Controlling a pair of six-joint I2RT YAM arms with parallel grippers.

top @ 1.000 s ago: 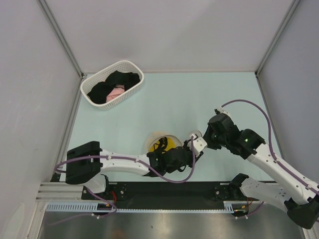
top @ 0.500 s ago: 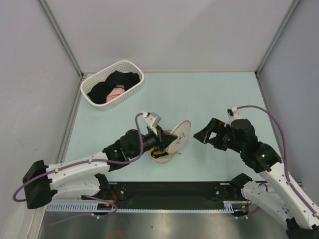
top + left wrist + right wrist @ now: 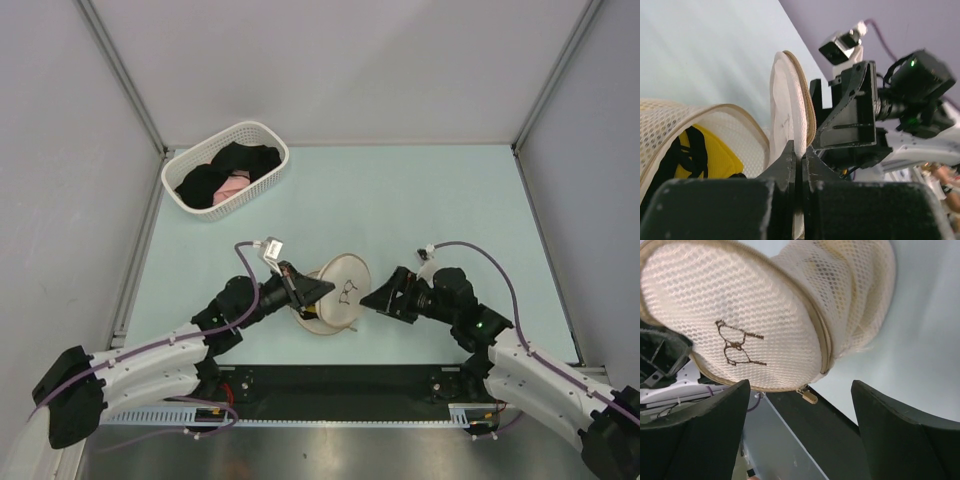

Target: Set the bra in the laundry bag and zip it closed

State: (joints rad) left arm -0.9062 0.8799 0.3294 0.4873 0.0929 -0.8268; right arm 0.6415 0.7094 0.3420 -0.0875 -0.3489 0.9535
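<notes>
The laundry bag (image 3: 338, 300) lies near the front middle of the table, its upper half (image 3: 735, 335) with the dark bra icon tilted up off the lower half (image 3: 715, 125). The yellow bra (image 3: 715, 157) with black straps sits inside the lower half. My left gripper (image 3: 320, 290) is shut on the mesh edge of the raised half (image 3: 790, 100). My right gripper (image 3: 373, 300) stands open just to the right of the bag, nothing between its fingers. In the right wrist view the beige zipper pull (image 3: 808, 396) hangs at the rim, between and beyond the open fingers (image 3: 705, 440).
A white slotted basket (image 3: 262, 178) holding black and pink garments stands at the back left. Grey walls close in the pale green table (image 3: 440, 200) on three sides. The black base rail (image 3: 330, 385) runs along the near edge.
My left gripper has closed on the upper half's edge and now holds it tilted up. My right gripper has opened, let go and drawn in low beside the bag's right.
</notes>
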